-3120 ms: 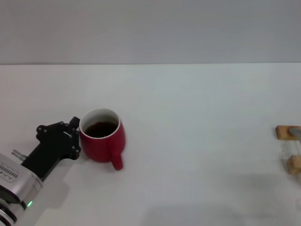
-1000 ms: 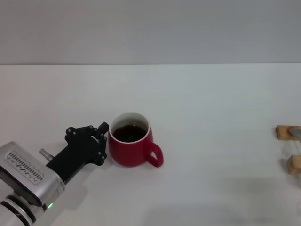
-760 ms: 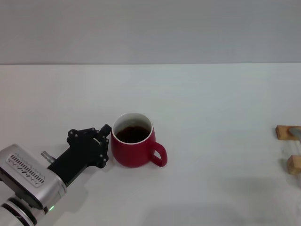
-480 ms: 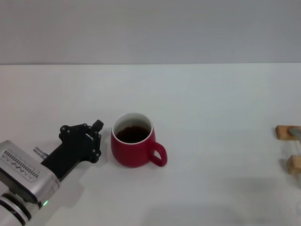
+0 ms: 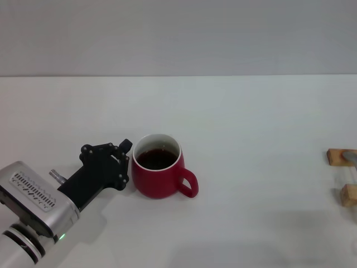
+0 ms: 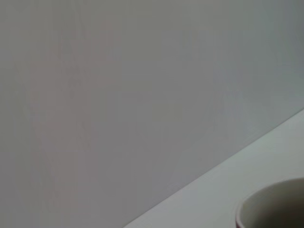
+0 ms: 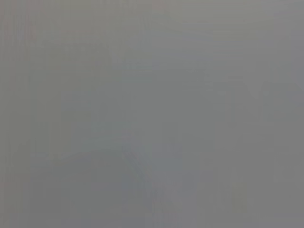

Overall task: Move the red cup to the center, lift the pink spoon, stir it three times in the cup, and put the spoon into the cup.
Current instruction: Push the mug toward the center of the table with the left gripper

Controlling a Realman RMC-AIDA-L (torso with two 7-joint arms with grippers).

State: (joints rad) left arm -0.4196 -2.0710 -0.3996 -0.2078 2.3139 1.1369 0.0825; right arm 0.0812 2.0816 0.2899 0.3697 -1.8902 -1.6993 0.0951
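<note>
- I see the red cup (image 5: 159, 174) standing upright near the middle of the white table (image 5: 240, 128), its loop handle turned toward the robot's right and dark liquid inside.
- My left gripper (image 5: 124, 159) sits low just beside the cup on its left side; I cannot tell whether its fingers touch the cup but they are shut with nothing between them.
- The left wrist view catches only a slice of the cup's rim (image 6: 270, 209).
- At the table's right edge lie two tan wooden blocks (image 5: 341, 176); I cannot make out the pink spoon there.
</note>
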